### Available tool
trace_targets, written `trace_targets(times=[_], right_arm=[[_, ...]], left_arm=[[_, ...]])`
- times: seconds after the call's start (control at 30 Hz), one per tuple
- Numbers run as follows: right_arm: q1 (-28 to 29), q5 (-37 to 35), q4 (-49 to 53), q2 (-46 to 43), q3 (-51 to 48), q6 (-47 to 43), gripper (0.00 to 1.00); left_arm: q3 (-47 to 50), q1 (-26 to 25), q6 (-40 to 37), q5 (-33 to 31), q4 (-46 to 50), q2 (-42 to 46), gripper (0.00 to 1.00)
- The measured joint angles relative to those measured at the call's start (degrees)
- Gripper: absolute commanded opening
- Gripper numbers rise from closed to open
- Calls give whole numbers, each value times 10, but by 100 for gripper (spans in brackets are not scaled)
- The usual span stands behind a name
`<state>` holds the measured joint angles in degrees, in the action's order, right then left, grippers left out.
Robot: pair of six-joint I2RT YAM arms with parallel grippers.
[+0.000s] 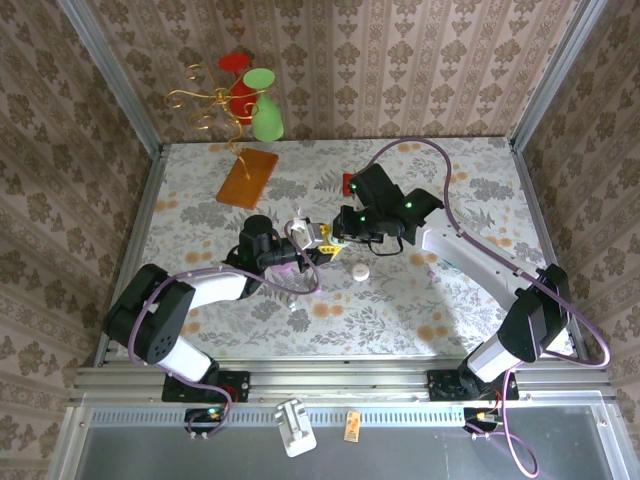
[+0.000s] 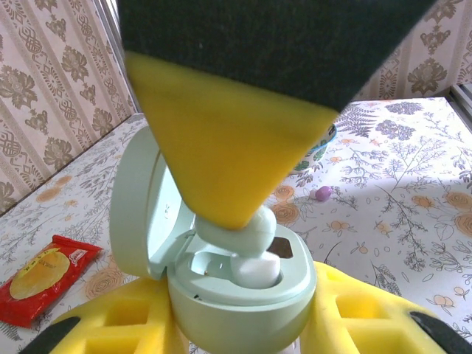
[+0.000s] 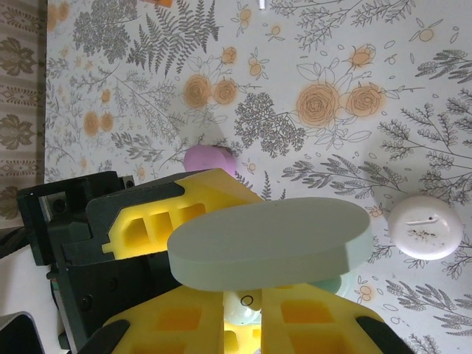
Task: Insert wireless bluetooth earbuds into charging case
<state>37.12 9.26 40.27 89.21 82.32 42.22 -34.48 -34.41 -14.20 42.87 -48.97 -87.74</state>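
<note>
A pale green charging case (image 2: pixel 243 295) stands open, its lid (image 2: pixel 136 214) tipped up on the left. My left gripper (image 2: pixel 240 324) is shut on the base of the case, one yellow finger on each side. A pale green earbud (image 2: pixel 240 236) with a white tip sits partly down in a slot of the case. My right gripper (image 3: pixel 242 310) is shut on this earbud (image 3: pixel 247 306) from above, and one of its yellow fingers (image 2: pixel 221 147) hangs over the case. From above, the two grippers meet mid-table at the case (image 1: pixel 308 236).
A pink oval case (image 3: pixel 209 158) and a white round case (image 3: pixel 425 228) lie on the floral table beside the grippers. A tiny pink thing (image 2: pixel 323 193) lies farther off. A red packet (image 2: pixel 44 276) lies just behind the grippers, and an orange card (image 1: pixel 247 177) and a wire stand (image 1: pixel 235 95) stand toward the back left.
</note>
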Motion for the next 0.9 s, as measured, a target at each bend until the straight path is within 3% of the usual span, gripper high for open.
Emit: trace_targets(times=[0.9], right_arm=[[-1, 22, -7, 14, 0, 0, 22]], left_arm=[[0, 0, 9, 14, -6, 2, 28]])
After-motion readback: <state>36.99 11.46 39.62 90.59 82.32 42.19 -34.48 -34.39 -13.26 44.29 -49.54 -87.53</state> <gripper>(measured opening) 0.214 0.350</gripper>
